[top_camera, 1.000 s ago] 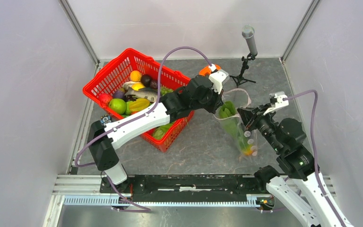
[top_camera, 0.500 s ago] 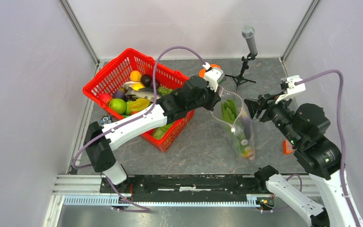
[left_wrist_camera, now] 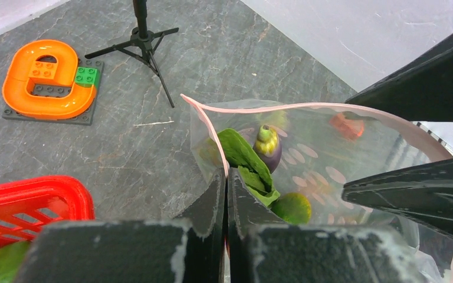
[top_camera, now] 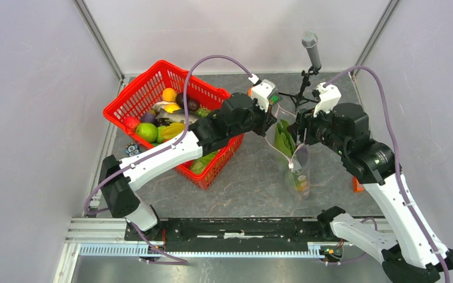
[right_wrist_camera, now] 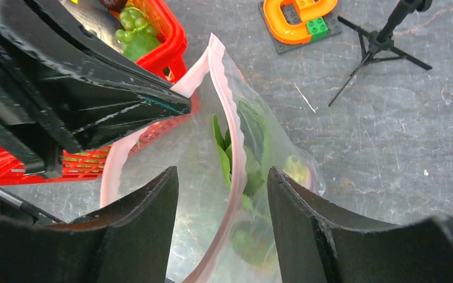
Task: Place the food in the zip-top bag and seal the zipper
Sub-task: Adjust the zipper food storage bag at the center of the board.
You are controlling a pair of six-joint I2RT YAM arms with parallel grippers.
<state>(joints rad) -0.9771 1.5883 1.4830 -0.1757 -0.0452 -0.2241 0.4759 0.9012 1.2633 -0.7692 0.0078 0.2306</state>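
Note:
The clear dotted zip-top bag (top_camera: 298, 162) hangs upright with its mouth open. Inside it are a green leafy vegetable (left_wrist_camera: 245, 158), a purple fruit (left_wrist_camera: 269, 147) and a round green fruit (left_wrist_camera: 292, 207). My left gripper (top_camera: 269, 125) is shut on the pinkish zipper strip (left_wrist_camera: 271, 107) at the left side of the mouth; in the left wrist view (left_wrist_camera: 225, 174) the jaws pinch the strip. My right gripper (top_camera: 298, 133) is open and, in the right wrist view (right_wrist_camera: 221, 174), straddles the other zipper edge (right_wrist_camera: 223, 88) without closing on it.
A red mesh basket (top_camera: 131, 94) full of toy produce stands left of the bag, under my left arm. A microphone on a tripod (top_camera: 311, 50) stands behind the bag. An orange block toy (left_wrist_camera: 50, 79) lies at the back. A small orange object (top_camera: 357, 186) lies at the right.
My right arm swung up and left from the right side until its open jaws reached the bag's mouth. The bag went from slanted to hanging more upright; my left gripper kept its hold.

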